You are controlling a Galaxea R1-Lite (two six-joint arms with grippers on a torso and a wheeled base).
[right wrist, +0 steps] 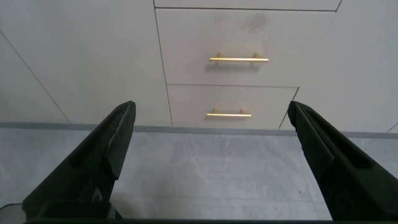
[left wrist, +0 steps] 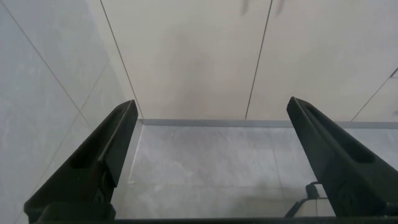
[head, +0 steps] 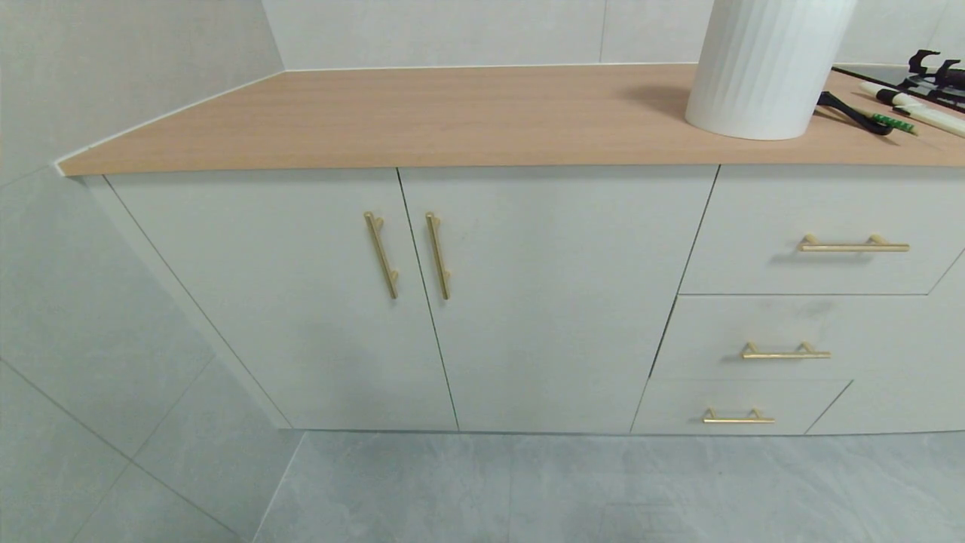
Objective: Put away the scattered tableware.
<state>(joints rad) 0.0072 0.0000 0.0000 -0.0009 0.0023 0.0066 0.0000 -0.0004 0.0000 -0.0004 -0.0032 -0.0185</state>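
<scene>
Scattered utensils (head: 897, 111) lie on the wooden countertop (head: 422, 113) at the far right: a black-handled tool (head: 852, 111), a green-patterned stick (head: 893, 121) and a white-handled piece (head: 931, 113). A tall white ribbed container (head: 765, 64) stands beside them. My left gripper (left wrist: 211, 124) hangs low and open, facing the cabinet base and floor, with nothing between its fingers. My right gripper (right wrist: 211, 130) is open and empty too, low down before the lower drawers (right wrist: 239, 59).
Two cabinet doors with gold handles (head: 407, 253) sit below the counter. Three drawers with gold handles (head: 852, 243) stack at the right. A black stove grate (head: 935, 75) is at the far right edge. A tiled wall closes the left side; grey floor tiles (head: 603, 490) lie in front.
</scene>
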